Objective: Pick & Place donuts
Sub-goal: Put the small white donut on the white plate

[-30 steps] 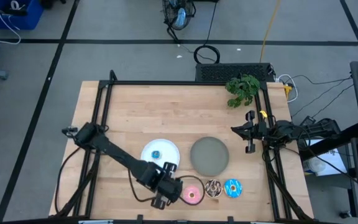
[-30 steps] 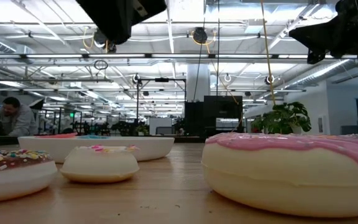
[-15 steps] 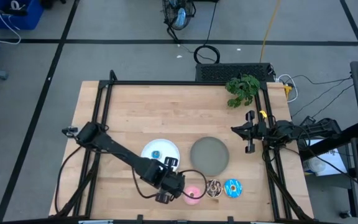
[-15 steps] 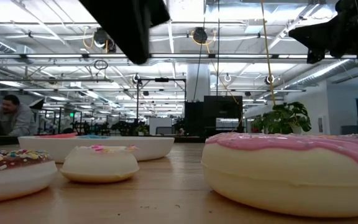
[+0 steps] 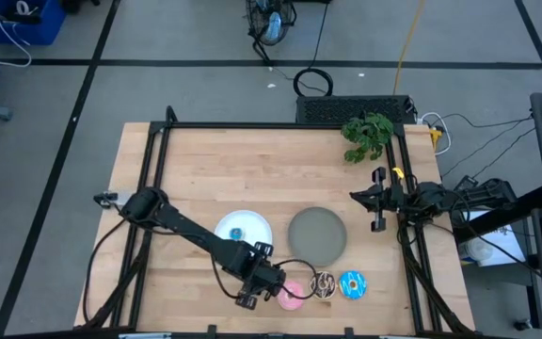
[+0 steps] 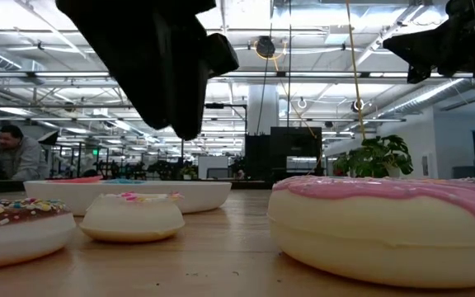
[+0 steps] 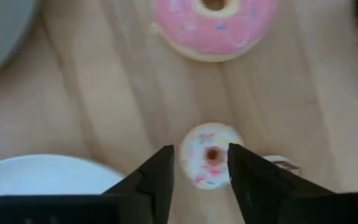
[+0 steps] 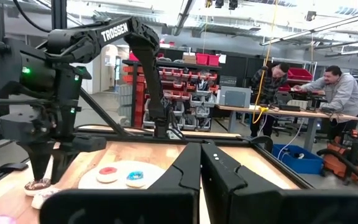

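My left gripper (image 7: 201, 154) is open above the near middle of the table (image 5: 255, 285). Its fingers stand on either side of a tiny white-pink donut (image 7: 209, 155) that lies flat on the wood. In the low view my left gripper (image 6: 176, 124) hangs clear above that donut (image 6: 134, 216). A tiny brown donut (image 8: 38, 184) lies beside it. The large pink donut (image 5: 293, 294), the chocolate sprinkled donut (image 5: 325, 285) and the bright blue donut (image 5: 353, 283) lie in a row by the near edge. Tiny red (image 8: 107, 172) and blue (image 8: 135, 176) donuts lie on the white plate (image 5: 252, 218). My right gripper (image 8: 201, 171) is shut and waits at the right edge (image 5: 377, 200).
A grey plate (image 5: 317, 235) lies right of the white plate. A green plant (image 5: 367, 134) stands at the far right corner. A black frame (image 5: 252, 125) runs along the table's edges. Bare wood fills the far half. People work at benches in the room behind (image 8: 334, 87).
My left gripper has gone down toward the tiny white-pink donut and a little toward the table's right edge. The donuts and plates have stayed where they were.
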Robot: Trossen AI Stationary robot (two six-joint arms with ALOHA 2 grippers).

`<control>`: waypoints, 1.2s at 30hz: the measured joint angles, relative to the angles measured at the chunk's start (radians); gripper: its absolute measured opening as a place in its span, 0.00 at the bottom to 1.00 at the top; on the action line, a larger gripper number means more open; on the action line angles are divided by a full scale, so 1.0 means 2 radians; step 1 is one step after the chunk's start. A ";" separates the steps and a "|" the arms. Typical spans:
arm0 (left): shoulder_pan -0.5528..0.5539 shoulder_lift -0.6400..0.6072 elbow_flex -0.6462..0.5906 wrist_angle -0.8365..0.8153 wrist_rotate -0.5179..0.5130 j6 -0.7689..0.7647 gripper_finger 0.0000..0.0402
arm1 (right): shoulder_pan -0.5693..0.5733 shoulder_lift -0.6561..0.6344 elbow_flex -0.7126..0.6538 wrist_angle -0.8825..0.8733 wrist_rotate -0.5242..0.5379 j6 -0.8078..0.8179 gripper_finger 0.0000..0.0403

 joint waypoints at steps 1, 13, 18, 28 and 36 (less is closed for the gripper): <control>0.000 0.002 0.000 0.000 -0.003 0.000 0.40 | 0.000 0.000 0.000 0.000 0.000 0.000 0.00; 0.001 0.028 0.000 -0.004 0.010 0.026 0.44 | 0.000 0.000 0.000 0.004 0.000 0.000 0.00; 0.005 0.031 0.000 -0.004 0.010 0.032 0.44 | 0.000 0.000 0.000 0.004 0.000 0.000 0.00; 0.013 0.037 -0.019 -0.001 0.028 0.037 0.44 | 0.000 0.000 0.000 0.004 0.000 0.000 0.00; 0.018 0.034 -0.056 0.052 0.063 0.037 0.44 | 0.000 0.001 0.000 0.004 0.000 0.000 0.00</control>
